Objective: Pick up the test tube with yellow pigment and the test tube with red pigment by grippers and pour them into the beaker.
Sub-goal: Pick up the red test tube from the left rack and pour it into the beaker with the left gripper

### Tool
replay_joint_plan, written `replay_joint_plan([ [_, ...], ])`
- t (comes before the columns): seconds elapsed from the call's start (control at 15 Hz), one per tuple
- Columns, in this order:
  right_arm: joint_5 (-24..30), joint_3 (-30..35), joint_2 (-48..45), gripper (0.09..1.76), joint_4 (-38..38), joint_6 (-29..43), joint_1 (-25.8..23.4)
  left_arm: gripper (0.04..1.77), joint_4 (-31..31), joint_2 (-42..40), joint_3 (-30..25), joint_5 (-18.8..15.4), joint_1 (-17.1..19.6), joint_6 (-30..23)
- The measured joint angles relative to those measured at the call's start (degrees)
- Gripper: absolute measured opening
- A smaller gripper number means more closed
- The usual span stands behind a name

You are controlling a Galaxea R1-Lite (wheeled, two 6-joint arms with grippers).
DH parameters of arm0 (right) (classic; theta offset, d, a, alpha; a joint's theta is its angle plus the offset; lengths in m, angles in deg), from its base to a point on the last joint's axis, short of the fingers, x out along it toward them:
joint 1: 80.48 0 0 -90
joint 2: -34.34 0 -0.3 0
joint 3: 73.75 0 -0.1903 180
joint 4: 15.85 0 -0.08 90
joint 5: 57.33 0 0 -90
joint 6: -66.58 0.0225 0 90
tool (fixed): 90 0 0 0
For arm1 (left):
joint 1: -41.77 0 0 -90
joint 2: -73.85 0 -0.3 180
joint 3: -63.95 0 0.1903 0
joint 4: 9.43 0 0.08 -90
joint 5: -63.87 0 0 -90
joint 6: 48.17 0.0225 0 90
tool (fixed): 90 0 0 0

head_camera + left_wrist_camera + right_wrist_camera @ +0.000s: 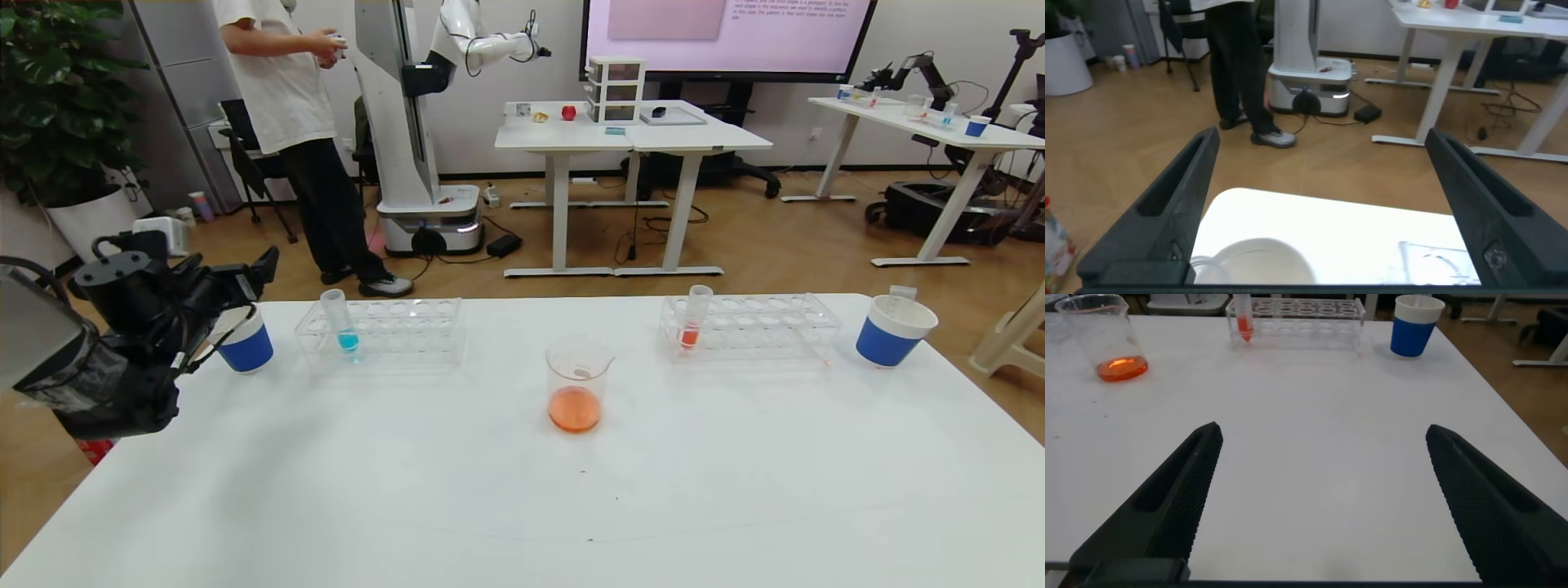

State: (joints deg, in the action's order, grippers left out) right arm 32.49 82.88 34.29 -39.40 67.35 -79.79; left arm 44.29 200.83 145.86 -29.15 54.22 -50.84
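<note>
Orange liquid in beaker point(578, 384); red tube point(695, 317) racked right of it; left gripper point(245, 282) above left cup point(243, 341), right gripper point(1319, 502) near-right, both spread, empty.

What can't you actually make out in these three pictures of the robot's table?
- Yellow-liquid test tube: seen in no view. It may be inside the blue-and-white paper cup that the left pincer hovers over, but the arm hides the cup's mouth.
- Right pincer: absent from the head view; only its open black fingers show in the right wrist view.
- Small clear glass beaker: holds orange liquid; its markings are too small to read.
- Wall screen's text: too small.
</note>
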Motion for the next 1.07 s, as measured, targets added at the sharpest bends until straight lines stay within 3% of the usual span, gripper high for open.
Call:
replay_joint_plan([
  [0.33,0.00,0.00,0.00,1.74,0.00,0.00,0.00,1.75,-7.52,-8.01,0.96,3.12,-11.18,-0.57],
  [0.47,0.00,0.00,0.00,1.74,0.00,0.00,0.00,1.75,-9.44,-11.00,1.11,4.06,-14.04,-0.24],
  [0.73,0.02,0.00,0.00,1.74,0.00,0.00,0.00,1.75,-14.58,-19.92,1.46,4.21,-15.77,2.80],
  [1.07,0.02,0.00,0.00,1.74,0.00,0.00,0.00,1.75,-29.33,-38.42,0.99,4.23,-15.47,6.24],
])
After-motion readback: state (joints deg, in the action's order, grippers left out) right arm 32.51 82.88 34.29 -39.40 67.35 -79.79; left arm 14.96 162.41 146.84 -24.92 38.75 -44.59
